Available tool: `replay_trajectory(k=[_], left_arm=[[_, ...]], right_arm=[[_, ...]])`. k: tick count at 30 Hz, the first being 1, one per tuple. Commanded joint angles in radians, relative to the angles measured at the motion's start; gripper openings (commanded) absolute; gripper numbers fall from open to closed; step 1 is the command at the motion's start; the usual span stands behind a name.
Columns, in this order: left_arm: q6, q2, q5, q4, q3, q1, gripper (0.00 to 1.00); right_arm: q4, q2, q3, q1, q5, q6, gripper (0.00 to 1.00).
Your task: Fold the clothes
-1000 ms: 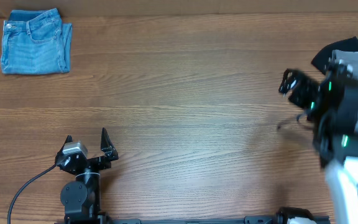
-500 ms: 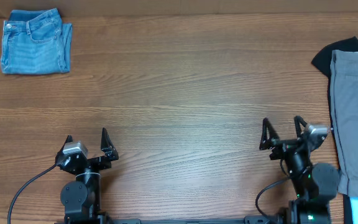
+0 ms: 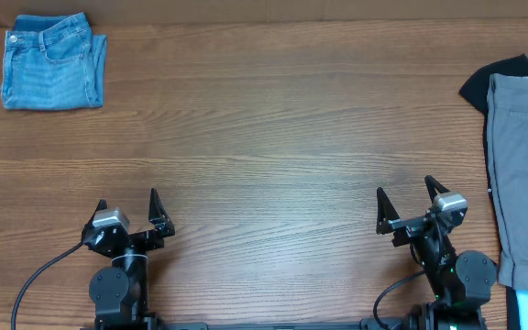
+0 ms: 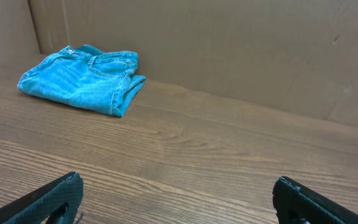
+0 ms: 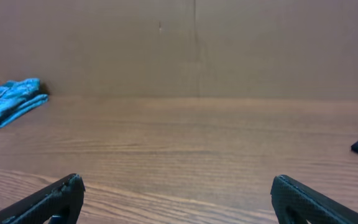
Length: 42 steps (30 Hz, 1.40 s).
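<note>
The right claw (image 3: 403,188) has drawn back from the grey trousers (image 3: 525,165) to the front

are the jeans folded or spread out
Folded: the jeans lie as a compact rectangle with layered edges, waistband on top, no legs stretched out.

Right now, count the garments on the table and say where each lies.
3. Folded blue jeans in the far left corner; grey trousers along the right edge; a black garment showing at their far end. More may be hidden beneath.

Even, soft lighting, faint shadows, no glare; all views sharp.
</note>
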Motion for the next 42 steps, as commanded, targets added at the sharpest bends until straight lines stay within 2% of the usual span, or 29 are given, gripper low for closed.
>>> replay_trajectory(k=[1,8,21,32,42], left_arm=[[0.022,-0.011,0.005,0.003,-0.004,-0.005,1.00],[0.022,-0.011,0.005,0.003,-0.004,-0.005,1.00],[0.022,-0.011,0.005,0.003,-0.004,-0.005,1.00],[0.022,-0.011,0.005,0.003,-0.004,-0.005,1.00],[0.022,-0.011,0.005,0.003,-0.004,-0.005,1.00]], right_arm=[[-0.006,-0.068,-0.019,0.003,0.009,-0.011,1.00],[-0.049,-0.176,-0.062,0.021,0.048,0.000,1.00],[-0.051,-0.176,-0.062,0.101,0.123,-0.004,1.00],[-0.073,-0.176,-0.061,0.101,0.255,0.001,1.00],[-0.068,-0.175,-0.061,0.101,0.253,0.001,1.00]])
